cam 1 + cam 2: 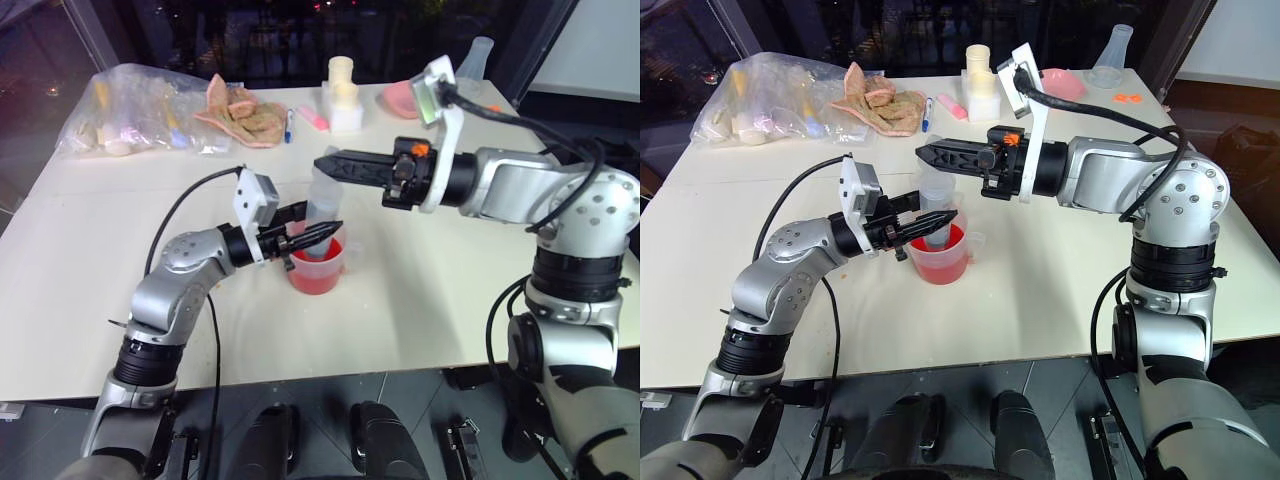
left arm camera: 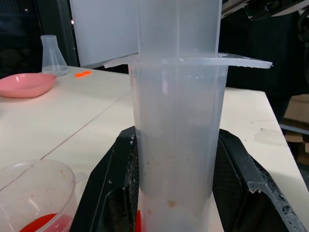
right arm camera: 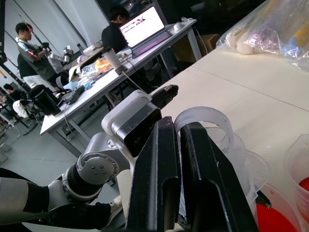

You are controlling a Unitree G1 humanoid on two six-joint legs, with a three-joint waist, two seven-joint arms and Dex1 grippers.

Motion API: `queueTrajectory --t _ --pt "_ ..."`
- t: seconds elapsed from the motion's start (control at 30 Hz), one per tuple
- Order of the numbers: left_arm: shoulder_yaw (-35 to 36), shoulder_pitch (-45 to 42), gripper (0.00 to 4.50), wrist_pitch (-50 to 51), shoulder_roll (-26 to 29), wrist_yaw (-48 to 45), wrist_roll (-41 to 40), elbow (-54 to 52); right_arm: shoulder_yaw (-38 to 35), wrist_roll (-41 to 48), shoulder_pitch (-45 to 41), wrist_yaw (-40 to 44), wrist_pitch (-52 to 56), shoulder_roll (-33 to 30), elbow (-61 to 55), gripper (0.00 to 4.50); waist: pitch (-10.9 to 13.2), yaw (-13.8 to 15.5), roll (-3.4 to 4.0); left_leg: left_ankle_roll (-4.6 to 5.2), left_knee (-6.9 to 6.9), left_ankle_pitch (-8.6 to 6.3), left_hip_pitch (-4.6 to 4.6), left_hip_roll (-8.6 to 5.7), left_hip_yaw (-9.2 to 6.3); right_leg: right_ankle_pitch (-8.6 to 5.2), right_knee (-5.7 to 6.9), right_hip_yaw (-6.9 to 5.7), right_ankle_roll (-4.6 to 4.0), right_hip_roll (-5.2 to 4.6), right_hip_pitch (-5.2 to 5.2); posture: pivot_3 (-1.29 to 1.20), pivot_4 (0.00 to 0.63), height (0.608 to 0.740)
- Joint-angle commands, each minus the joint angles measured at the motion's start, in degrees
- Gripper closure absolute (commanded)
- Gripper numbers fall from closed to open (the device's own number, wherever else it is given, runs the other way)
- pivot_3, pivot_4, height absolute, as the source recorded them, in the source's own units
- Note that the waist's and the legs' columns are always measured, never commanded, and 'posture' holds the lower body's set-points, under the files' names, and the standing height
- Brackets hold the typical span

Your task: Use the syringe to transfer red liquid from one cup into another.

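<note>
1. The left gripper (image 1: 930,222) is clamped on the syringe (image 1: 936,190) barrel.
2. The syringe stands upright in the beaker (image 1: 940,257) of red liquid (image 1: 945,265), mid-table.
3. The right gripper (image 1: 925,153) pinches the plunger top (image 3: 205,123), fingers nearly together.

Desk: a pale cream desk (image 1: 420,300) is spreading across the head views, with thin seams running along its top.
Floor: a dark grey floor (image 1: 400,395) is showing below the near edge of the desk.
Windows: dark glass (image 1: 250,30) is standing behind the far edge, with slanting dark frame bars (image 1: 535,45) at the right.
Wall: a white panel (image 2: 104,29) is catching light beyond the far right corner.
Room beyond: in the right wrist view, a long grey table (image 3: 96,77) is carrying an open laptop (image 3: 145,26) with a lit screen, and people (image 3: 29,43) are sitting around it.
</note>
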Motion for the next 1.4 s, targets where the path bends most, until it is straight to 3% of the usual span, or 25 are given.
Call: queueTrajectory --t 0.03,0.1,0.17,0.37,0.9,1.2,1.4 --pt "-1.3 0.3 3.01 1.0 0.4 -0.3 0.6 0.1 -2.9 0.8 -2.9 0.6 -3.1 -0.3 -2.7 4.46 0.0 0.0 0.0 0.0 0.0 0.0 0.0 0.0 0.0 0.0 0.0 0.0 0.0 0.0 0.0 0.0 0.15 0.74" --pt "-1.1 0.1 3.01 1.1 0.4 -0.2 0.5 0.0 -2.9 1.0 -2.7 0.5 -3.1 -0.1 -2.9 4.46 0.0 0.0 0.0 0.0 0.0 0.0 0.0 0.0 0.0 0.0 0.0 0.0 0.0 0.0 0.0 0.0 0.15 0.74" --pt "-0.8 -0.2 3.01 1.1 0.3 0.1 0.5 0.2 -2.9 1.2 -2.5 0.5 -3.1 0.0 -2.9 3.84 0.0 0.0 0.0 0.0 0.0 0.0 0.0 0.0 0.0 0.0 0.0 0.0 0.0 0.0 0.0 0.0 0.15 0.74" --pt "1.2 -2.1 3.01 2.0 0.1 1.6 -0.7 0.2 -2.8 1.3 -2.1 0.5 -2.8 -0.3 -3.2 0.98 0.0 0.0 0.0 0.0 0.0 0.0 0.0 0.0 0.0 0.0 -0.01 0.0 0.0 0.0 0.0 0.0 0.15 0.74" --pt "6.5 -6.0 3.01 5.0 -0.9 5.4 -4.5 0.6 -4.9 2.3 -0.1 4.2 -1.6 -7.3 -3.1 0.98 0.0 0.1 0.0 0.02 -0.02 -0.01 -0.01 0.0 0.0 0.0 -0.06 -0.01 0.0 -0.01 0.02 0.0 0.15 0.74" --pt "11.6 -15.1 3.01 11.9 -4.0 14.1 -12.3 -1.3 -5.2 1.1 2.3 5.8 -2.3 -10.9 -3.5 0.98 0.0 0.1 -0.01 0.05 -0.02 -0.03 -0.02 0.01 -0.02 0.0 -0.13 -0.02 0.01 0.0 0.04 0.0 0.15 0.74" --pt "11.6 -21.6 3.01 5.0 -4.3 16.5 -6.6 4.1 -4.3 -0.5 2.0 6.2 -3.7 -9.4 -3.3 0.98 0.0 0.0 -0.01 0.05 -0.03 -0.03 -0.02 0.0 0.0 0.0 -0.15 -0.03 0.01 0.01 0.04 0.0 0.15 0.74"
